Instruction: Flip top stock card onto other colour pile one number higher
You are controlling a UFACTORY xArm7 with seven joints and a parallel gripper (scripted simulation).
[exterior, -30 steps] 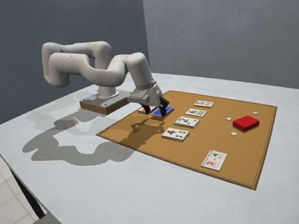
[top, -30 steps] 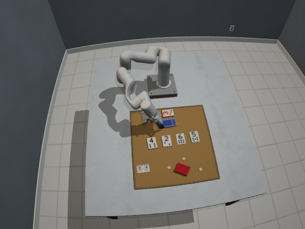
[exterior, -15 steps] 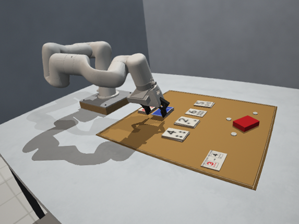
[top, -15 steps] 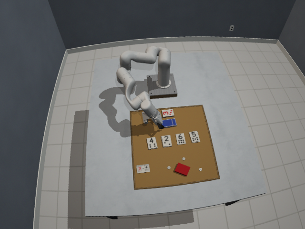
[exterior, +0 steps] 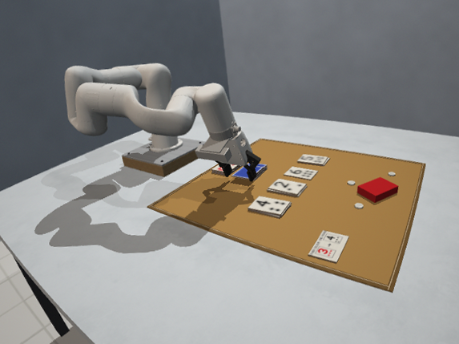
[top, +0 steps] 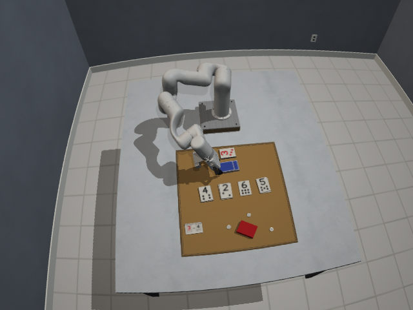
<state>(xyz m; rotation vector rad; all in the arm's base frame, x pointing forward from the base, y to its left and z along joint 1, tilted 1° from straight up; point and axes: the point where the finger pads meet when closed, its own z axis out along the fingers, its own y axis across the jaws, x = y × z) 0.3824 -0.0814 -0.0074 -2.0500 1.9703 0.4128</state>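
The face-down stock (top: 230, 165) (exterior: 256, 169) is a blue-backed pile near the back of the brown mat (top: 266, 160) (exterior: 407, 213). A face-up red 3 card (top: 227, 153) (exterior: 217, 169) lies just behind it. Four face-up piles stand in a row: black 4 (top: 205, 194) (exterior: 269, 206), black 2 (top: 225, 190) (exterior: 287, 187), black 6 (top: 244, 187) (exterior: 301, 173) and black 5 (top: 262, 185) (exterior: 313, 159). My gripper (top: 217, 170) (exterior: 237, 171) is open and empty. It hangs tilted over the stock's left edge, its fingers straddling that end.
A red block (top: 247, 228) (exterior: 376, 189) lies at the mat's front with three white discs (top: 228, 227) (top: 248, 214) (top: 271, 228) around it. A small reference card (top: 193, 228) (exterior: 328, 246) showing 3 and 4 lies at the front left. The arm's base (top: 220, 116) stands behind the mat.
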